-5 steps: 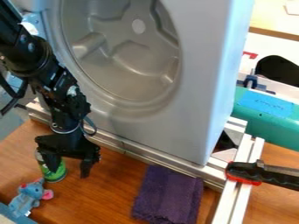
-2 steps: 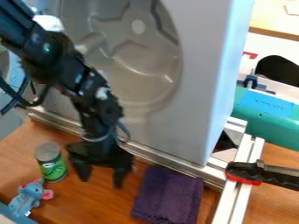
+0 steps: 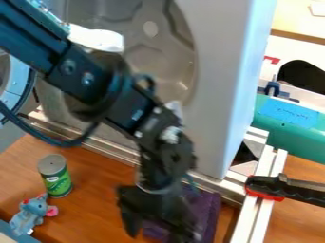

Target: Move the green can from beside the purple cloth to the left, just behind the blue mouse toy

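Counted on the bench: one can, one plush mouse and one cloth; around it, one grey panel, one clamp, one green case and one blue note.

A wooden table carries a can, a plush toy, a purple cloth and metal rails.

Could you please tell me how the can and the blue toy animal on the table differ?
The can is a plain cylinder, while the toy animal has an irregular, animal-shaped body. The can has a green label and a grey top; the toy is blue with pink on its ears. Both rest on the wooden table, apart from each other.
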`<state>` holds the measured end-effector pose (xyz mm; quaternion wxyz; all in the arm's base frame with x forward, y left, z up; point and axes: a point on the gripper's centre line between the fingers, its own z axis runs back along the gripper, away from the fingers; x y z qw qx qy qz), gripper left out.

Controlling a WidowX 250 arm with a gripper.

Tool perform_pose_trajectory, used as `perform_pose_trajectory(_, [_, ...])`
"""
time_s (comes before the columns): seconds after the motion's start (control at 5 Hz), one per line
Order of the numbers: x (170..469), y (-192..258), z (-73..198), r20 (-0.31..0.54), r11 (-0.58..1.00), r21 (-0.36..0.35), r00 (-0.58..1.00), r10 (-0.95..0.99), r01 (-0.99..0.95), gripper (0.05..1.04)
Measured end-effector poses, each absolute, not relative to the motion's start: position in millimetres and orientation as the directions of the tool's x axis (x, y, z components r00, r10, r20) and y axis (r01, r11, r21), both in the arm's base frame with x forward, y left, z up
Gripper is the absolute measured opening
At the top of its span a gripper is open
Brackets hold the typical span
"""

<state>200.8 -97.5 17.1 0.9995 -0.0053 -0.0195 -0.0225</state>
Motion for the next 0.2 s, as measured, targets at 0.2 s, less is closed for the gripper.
perform_pose_trajectory(0.2, [179.7, -104.6, 25.3, 0.065, 0.996, 0.027, 0.995, -0.082, 0.080, 1.001])
